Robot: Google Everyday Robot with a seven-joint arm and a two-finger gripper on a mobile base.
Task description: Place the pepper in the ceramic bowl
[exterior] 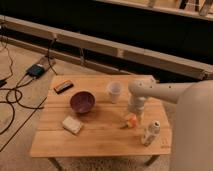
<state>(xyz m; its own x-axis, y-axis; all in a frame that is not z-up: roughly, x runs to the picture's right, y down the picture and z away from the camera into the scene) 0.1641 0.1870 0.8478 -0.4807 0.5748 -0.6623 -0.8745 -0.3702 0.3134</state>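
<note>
The pepper (131, 120) is a small orange piece lying on the wooden table (100, 140), right of centre. My gripper (134, 113) hangs at the end of the white arm, directly over the pepper and touching or nearly touching it, and hides part of it. The ceramic bowl (82, 101) is dark purple-maroon. It stands upright to the left of the gripper, about a bowl's width away, and looks empty.
A white cup (114, 91) stands just behind and left of the gripper. A white bottle-like object (149, 133) stands to its front right. A pale tan block (72, 124) lies front left. A dark flat object (63, 86) lies at the back left. Cables lie on the floor to the left.
</note>
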